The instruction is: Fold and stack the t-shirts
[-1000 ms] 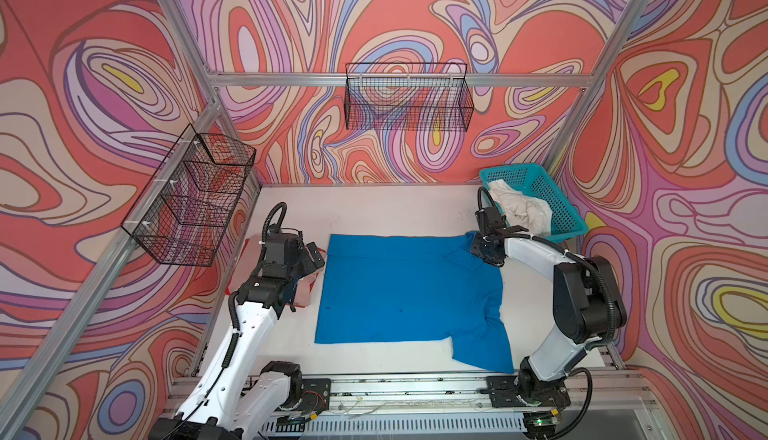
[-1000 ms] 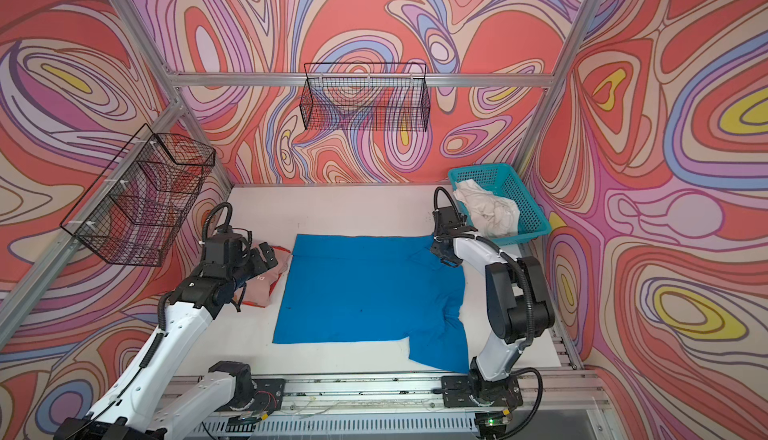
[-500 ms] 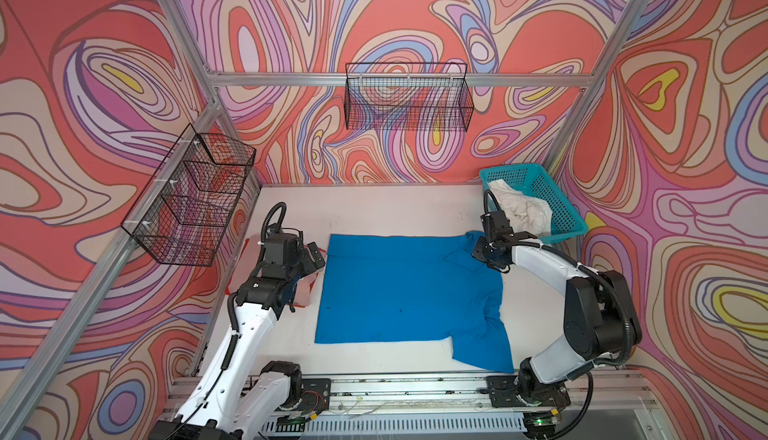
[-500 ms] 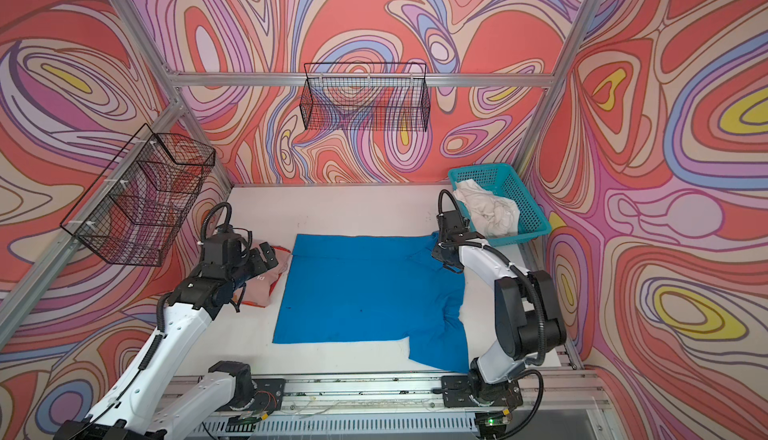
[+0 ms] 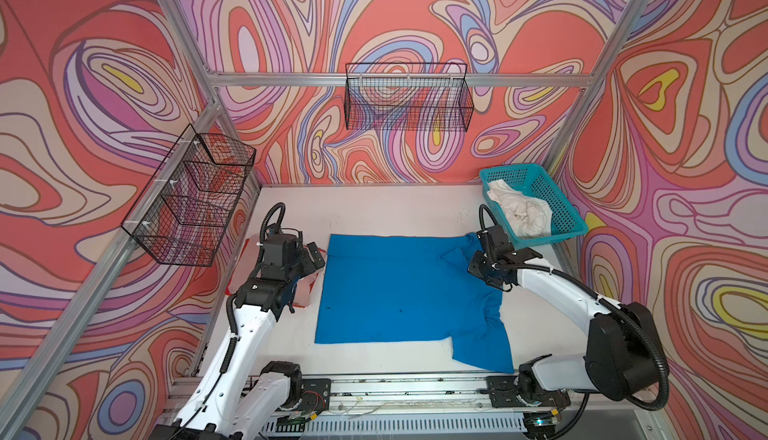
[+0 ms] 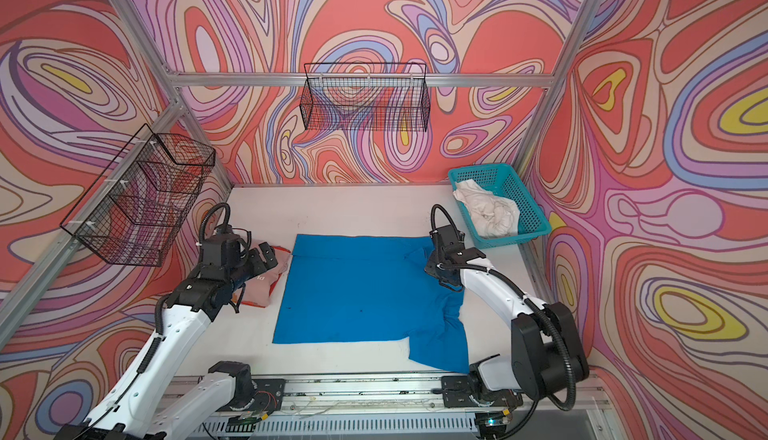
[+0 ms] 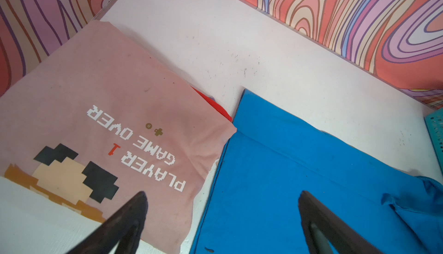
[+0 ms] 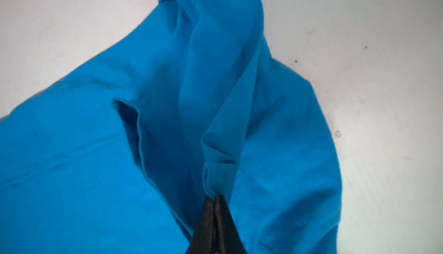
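Toward the right edge of the worktop [image 5: 415, 213], the right gripper [image 8: 215, 196] pinches a soft ridge of the blue t-shirt [image 5: 395, 288]; the left gripper [image 7: 223, 192] gapes, its wrist view alone making the pink t-shirt [image 7: 107, 85] blocky lettering legible.

Bright, even light — wrist close-ups soft.

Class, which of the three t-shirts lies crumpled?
The off-white t-shirt, bunched in the teal mesh basket; the blue t-shirt is spread out, the pink t-shirt folded flat.
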Robot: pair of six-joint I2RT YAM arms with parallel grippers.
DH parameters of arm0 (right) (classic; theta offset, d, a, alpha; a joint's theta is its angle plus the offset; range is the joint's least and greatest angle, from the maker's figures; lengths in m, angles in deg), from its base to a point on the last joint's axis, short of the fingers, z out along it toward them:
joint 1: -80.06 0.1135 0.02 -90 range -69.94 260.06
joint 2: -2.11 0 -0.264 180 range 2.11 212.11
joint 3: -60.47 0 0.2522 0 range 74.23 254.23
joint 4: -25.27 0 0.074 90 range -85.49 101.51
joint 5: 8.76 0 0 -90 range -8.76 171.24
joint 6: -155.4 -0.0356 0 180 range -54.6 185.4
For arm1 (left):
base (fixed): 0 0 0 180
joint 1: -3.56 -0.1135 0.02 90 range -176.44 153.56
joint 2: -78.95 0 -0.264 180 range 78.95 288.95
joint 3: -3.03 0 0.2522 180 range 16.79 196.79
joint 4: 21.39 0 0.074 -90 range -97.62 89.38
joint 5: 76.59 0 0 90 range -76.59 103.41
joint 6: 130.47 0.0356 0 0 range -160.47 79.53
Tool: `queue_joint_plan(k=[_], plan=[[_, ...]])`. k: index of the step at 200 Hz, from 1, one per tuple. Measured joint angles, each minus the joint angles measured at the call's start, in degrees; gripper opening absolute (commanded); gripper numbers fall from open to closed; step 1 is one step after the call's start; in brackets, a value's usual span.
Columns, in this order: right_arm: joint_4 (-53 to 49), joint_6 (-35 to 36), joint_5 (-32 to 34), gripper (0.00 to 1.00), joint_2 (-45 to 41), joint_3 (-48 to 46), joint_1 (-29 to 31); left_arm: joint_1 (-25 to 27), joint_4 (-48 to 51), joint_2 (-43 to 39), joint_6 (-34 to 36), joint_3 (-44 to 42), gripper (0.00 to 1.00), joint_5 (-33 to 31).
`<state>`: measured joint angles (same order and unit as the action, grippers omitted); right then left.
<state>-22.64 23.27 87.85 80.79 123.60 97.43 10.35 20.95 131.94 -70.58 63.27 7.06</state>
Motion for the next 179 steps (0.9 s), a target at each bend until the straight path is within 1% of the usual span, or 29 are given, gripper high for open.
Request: queue_joint_plan(k=[13,34,43,48,49,50,57,67,76,89,106,132,156,179], plan=[[-0.4,-0.7,0.0,0.11,-1.1,-1.9,0.0,0.0,0.0,-0.2,0.1,0.0,1.0,0.2],[-1.3,-1.5,-0.4,0.22,-2.4,-4.3,0.0,0.0,0.0,-0.2,0.1,0.0,1.0,0.3],[-1.7,-1.7,-0.8,0.24,-3.1,-4.9,0.0,0.0,0.0,-0.2,0.1,0.0,1.0,0.3],[-2.0,-1.9,-1.2,0.28,-3.8,-5.2,0.0,0.0,0.0,-0.2,0.1,0.0,1.0,0.3],[-2.1,-2.0,-1.3,0.31,-4.0,-5.3,0.0,0.0,0.0,-0.2,0.1,0.0,1.0,0.3],[-2.1,-2.0,-1.3,0.31,-4.0,-5.3,0.0,0.0,0.0,-0.2,0.1,0.0,1.0,0.3],[-2.5,-2.4,-1.6,0.41,-5.2,-5.4,0.0,0.0,0.0,-0.3,0.1,0.0,1.0,0.3],[-2.7,-2.6,-1.9,0.49,-7.0,-5.3,0.0,0.0,0.0,-0.4,0.1,0.0,1.0,0.3],[-2.7,-2.3,-1.8,0.51,-8.2,-5.0,0.0,0.0,0.0,-0.4,0.1,0.0,1.0,0.3],[-3.1,-2.2,-1.3,0.5,-8.2,-3.4,0.0,0.0,0.0,-0.5,0.1,0.0,1.0,0.3],[-3.1,-1.3,-0.5,0.44,-5.0,0.3,-0.2,0.0,0.0,-0.5,0.2,0.0,1.0,0.3],[-1.2,-0.2,-1.0,0.47,-0.7,3.6,-1.4,0.0,0.0,-0.5,0.3,0.0,1.0,0.3],[-1.0,1.6,-2.3,0.52,3.4,8.9,-4.7,0.0,0.0,-0.5,0.4,-0.1,1.0,0.6],[2.3,3.9,-2.9,0.55,9.2,15.0,-10.2,0.0,-0.2,-0.4,0.4,-0.2,1.0,2.8]])
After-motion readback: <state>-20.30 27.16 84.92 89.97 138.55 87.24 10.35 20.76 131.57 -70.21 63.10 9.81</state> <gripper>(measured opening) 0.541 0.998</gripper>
